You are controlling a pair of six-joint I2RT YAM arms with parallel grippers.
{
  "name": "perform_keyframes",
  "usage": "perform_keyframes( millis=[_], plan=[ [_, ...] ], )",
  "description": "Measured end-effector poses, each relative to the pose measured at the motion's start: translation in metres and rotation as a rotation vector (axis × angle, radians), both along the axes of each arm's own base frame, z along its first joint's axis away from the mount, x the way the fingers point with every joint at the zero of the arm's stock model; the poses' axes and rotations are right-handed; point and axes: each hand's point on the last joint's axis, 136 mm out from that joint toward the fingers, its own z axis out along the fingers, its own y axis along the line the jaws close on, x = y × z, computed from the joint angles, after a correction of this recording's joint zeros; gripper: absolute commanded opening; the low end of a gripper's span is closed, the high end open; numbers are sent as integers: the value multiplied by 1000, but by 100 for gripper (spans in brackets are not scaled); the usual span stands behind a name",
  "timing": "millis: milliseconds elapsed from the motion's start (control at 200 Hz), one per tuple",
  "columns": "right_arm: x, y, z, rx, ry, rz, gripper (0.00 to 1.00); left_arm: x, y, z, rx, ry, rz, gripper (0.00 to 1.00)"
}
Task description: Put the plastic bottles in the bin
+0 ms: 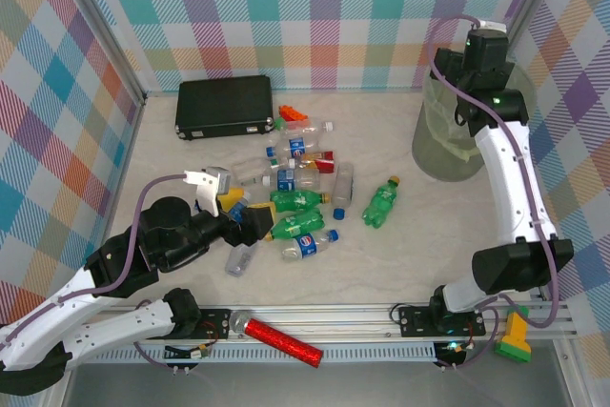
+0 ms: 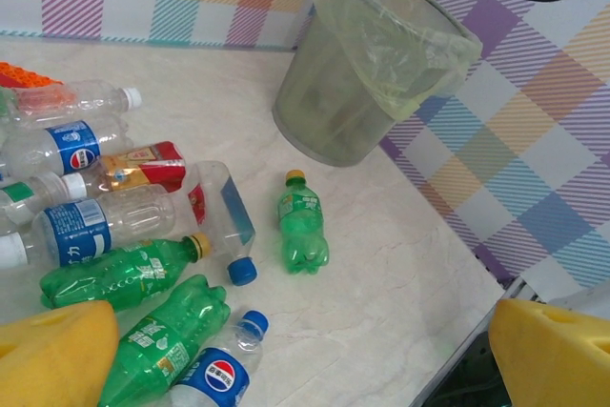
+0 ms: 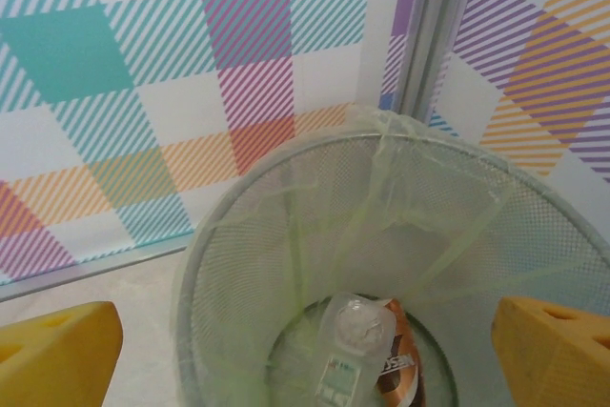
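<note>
Currently the right pincer [image 3: 305, 355] is hanging released over the bin [image 3: 267, 216] while the left pincer [image 2: 305, 359] is gaping empty beside light, slippery, crushable plastic bottles [image 2: 303, 226], best pinched mid-body.

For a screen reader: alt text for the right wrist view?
A mesh bin with a green liner, seen from above, holds a clear bottle and a brown bottle. The arm's yellow fingers frame the lower corners.

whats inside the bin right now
At the bottom of the bin lie a clear bottle and a brown bottle, side by side. Anything beneath them is covered.
</note>
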Motion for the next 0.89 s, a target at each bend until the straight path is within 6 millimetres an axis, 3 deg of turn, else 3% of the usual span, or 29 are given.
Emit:
perform_keyframes(
  millis=[145,280,570,700,895],
  plan=[
    [-24,8,11,64,-24,33,99,2,0,-2,4,5,9,99],
    [-50,21,1,133,-12,79,99,8,-2,-11,21,32,39,100],
    [-103,74,-67,242,118,222,99,24,-8,-34,74,91,117,99],
    [-116,97,-95,265,188,266,99,26,-10,-41,82,110,124,100],
    [-128,112,-142,294,314,262,99,26,-10,-53,91,134,131,99]
  ],
)
